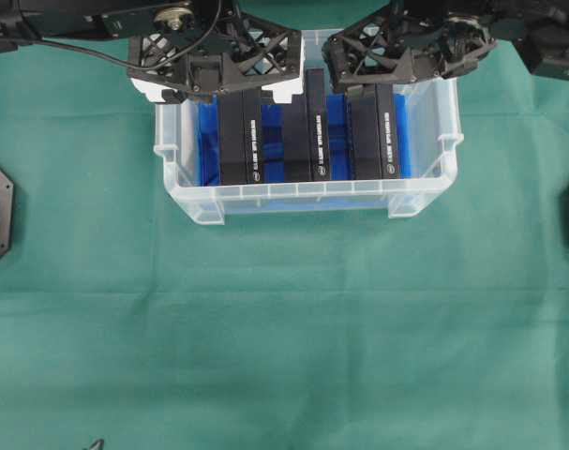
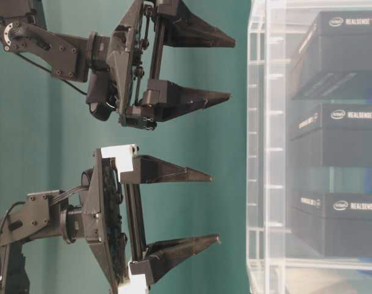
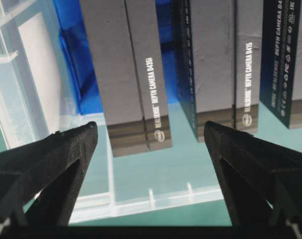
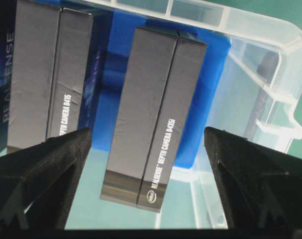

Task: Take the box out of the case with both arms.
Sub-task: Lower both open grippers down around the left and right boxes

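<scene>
Both hands spread wide, empty: left hand (image 1: 214, 80), right hand (image 1: 396, 56) hover over case (image 1: 425, 192). Boxes upright inside on blue lining; left box (image 1: 239, 136), right box (image 1: 373, 131) untouched. Descend straight, straddle box, avoid rim.

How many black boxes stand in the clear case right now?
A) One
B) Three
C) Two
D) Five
B: the overhead view shows three black boxes standing side by side on the blue lining inside the case.
</scene>
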